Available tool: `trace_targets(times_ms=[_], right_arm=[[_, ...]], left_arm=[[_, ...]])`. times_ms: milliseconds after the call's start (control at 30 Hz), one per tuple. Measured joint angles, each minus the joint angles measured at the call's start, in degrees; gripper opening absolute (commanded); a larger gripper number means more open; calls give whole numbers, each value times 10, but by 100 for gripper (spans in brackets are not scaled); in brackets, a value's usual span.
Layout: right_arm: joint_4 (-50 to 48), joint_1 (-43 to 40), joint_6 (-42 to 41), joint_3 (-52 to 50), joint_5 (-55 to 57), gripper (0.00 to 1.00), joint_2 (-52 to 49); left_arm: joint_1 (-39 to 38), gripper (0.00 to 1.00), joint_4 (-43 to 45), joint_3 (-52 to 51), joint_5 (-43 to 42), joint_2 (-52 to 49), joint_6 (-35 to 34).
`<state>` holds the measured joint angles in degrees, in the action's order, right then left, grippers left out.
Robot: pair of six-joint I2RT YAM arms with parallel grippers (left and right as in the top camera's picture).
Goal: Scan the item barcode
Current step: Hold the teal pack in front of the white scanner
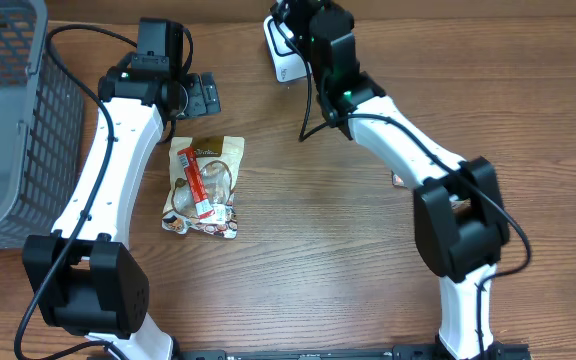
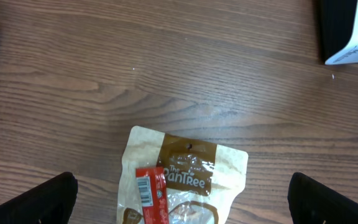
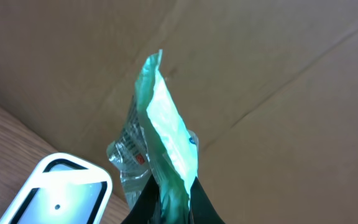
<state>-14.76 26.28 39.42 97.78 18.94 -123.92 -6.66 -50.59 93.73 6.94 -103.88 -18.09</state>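
I am at the presenting step: my right gripper (image 3: 166, 200) is pinched tight on the bottom edge of a green packet (image 3: 166, 130), held up at the far side of the table (image 1: 328, 280), just above and to the right of the white scanner (image 3: 58, 190). The packet stands on edge toward my wrist camera, so I see mostly its thin crimped seam, bright green film, and a crumpled clear patch with red print low on its left side. No barcode shows from here (it may be on a face turned away). My guess is that the next move calls for rolling my wrist until a flat printed face looks into the scanner window, keeping the film close but not touching. My left gripper (image 1: 206, 96) hangs with its fingers spread wide and holds nothing, hovering just beyond the far end of a tan snack pouch (image 2: 179, 180) that lies flat on the wood with 1 red stick (image 2: 151, 193) lying on it. A grey basket (image 1: 8, 120) sits at the far left.
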Motion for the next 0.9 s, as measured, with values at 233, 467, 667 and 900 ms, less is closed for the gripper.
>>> trace_targets(times_ms=[233, 467, 667, 900], right_arm=[[-65, 0, 13, 0, 20, 4, -63], [-119, 0, 15, 0, 31, 4, -85], [-126, 0, 13, 0, 35, 4, -86], [-134, 0, 6, 0, 36, 4, -96]], left_arm=[[0, 100, 0, 0, 0, 0, 0], [0, 100, 0, 0, 0, 0, 0], [0, 100, 0, 0, 0, 0, 0], [0, 100, 0, 0, 0, 0, 0]])
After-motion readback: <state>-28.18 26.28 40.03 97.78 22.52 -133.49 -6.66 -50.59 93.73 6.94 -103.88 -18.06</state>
